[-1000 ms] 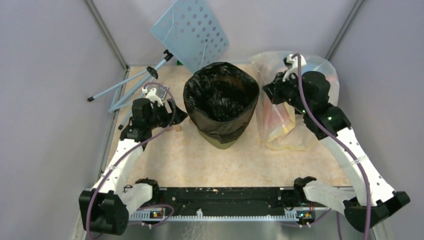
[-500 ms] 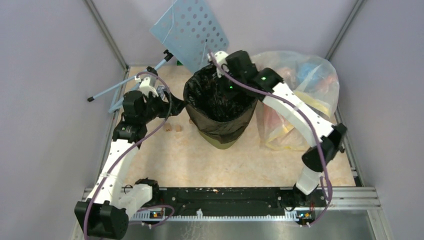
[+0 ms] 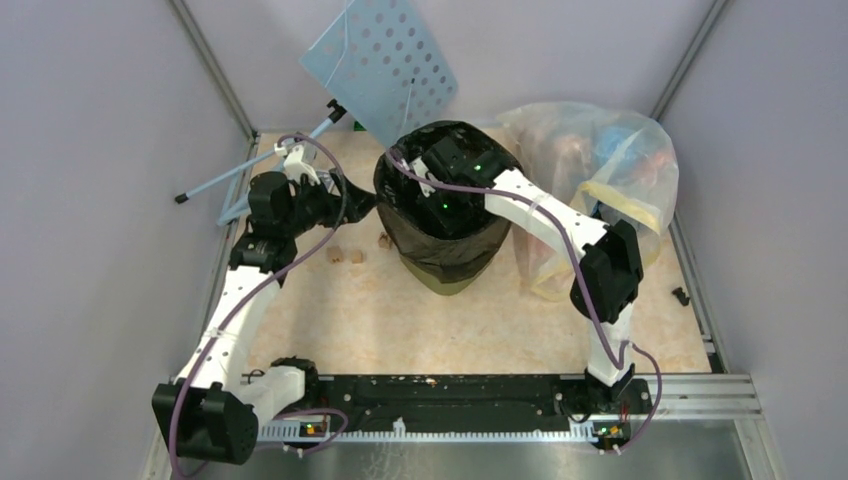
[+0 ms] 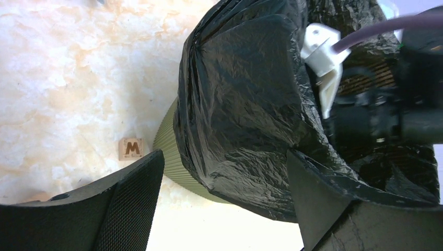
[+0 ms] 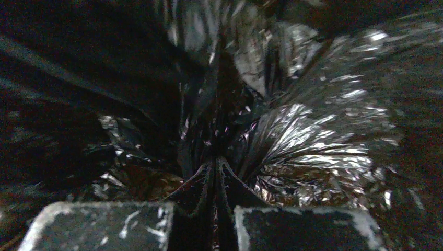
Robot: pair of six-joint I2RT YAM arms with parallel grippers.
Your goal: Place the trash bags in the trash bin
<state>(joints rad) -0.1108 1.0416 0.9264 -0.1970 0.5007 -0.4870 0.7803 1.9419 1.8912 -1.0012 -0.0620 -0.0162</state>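
The olive-green trash bin (image 3: 440, 278) stands mid-table. The glossy black trash bag (image 3: 470, 245) lines it and hangs over its rim. My right arm reaches in from the right, and its wrist (image 3: 450, 175) hides the fingers. In the right wrist view my right gripper (image 5: 215, 166) is shut, its tips pressed among the bag's (image 5: 313, 130) creases deep inside. My left gripper (image 3: 358, 205) is at the bin's left rim. In the left wrist view it (image 4: 224, 156) is wide open, with the draped bag (image 4: 235, 94) and the bin's wall (image 4: 172, 151) between its fingers.
A clear bag of colourful rubbish (image 3: 600, 170) lies right of the bin. A pale blue perforated board (image 3: 385, 60) leans at the back, with blue stand legs (image 3: 240, 175) at the back left. Small wooden blocks (image 3: 345, 256) lie left of the bin, one marked M (image 4: 131, 148).
My right arm has swung left from the clear bag, over the bin and down into the black bag. My left gripper has shifted slightly towards the back at the bin's left rim.
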